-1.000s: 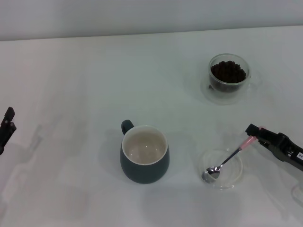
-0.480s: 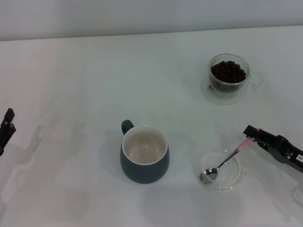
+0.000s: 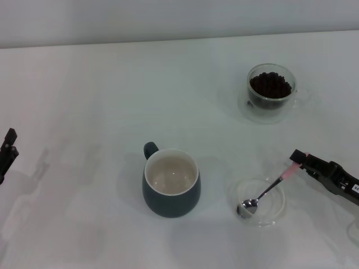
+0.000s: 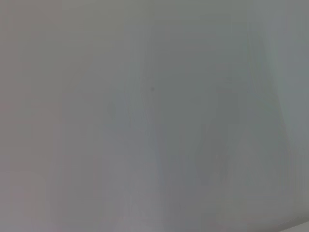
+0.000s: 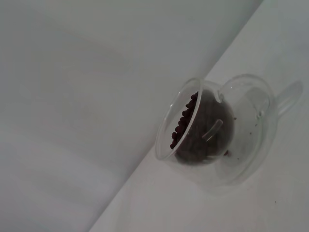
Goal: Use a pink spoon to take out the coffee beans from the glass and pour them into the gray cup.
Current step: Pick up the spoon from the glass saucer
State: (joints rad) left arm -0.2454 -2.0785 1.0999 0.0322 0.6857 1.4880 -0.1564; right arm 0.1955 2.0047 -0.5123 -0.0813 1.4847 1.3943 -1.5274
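Observation:
The pink spoon [image 3: 268,189] lies slanted, its silver bowl resting in a shallow clear dish [image 3: 276,208] and its pink handle raised toward the right. My right gripper [image 3: 297,157] is part open around the tip of that handle, low over the table at the right edge. The gray cup [image 3: 171,190] stands to the left of the dish, its cream inside bare. The glass [image 3: 271,106] stands at the back right, filled with coffee beans [image 3: 270,85]. The right wrist view shows the glass [image 5: 251,137] and its coffee beans [image 5: 185,123] from the side. My left gripper [image 3: 7,152] is parked at the far left edge.
The white table [image 3: 112,95] stretches out around the vessels, and a pale wall runs along its far edge. The left wrist view shows only a plain grey surface.
The spoon's bowl has stayed about where it was inside the dish as my right gripper opened a little. The left arm has stayed where it was.

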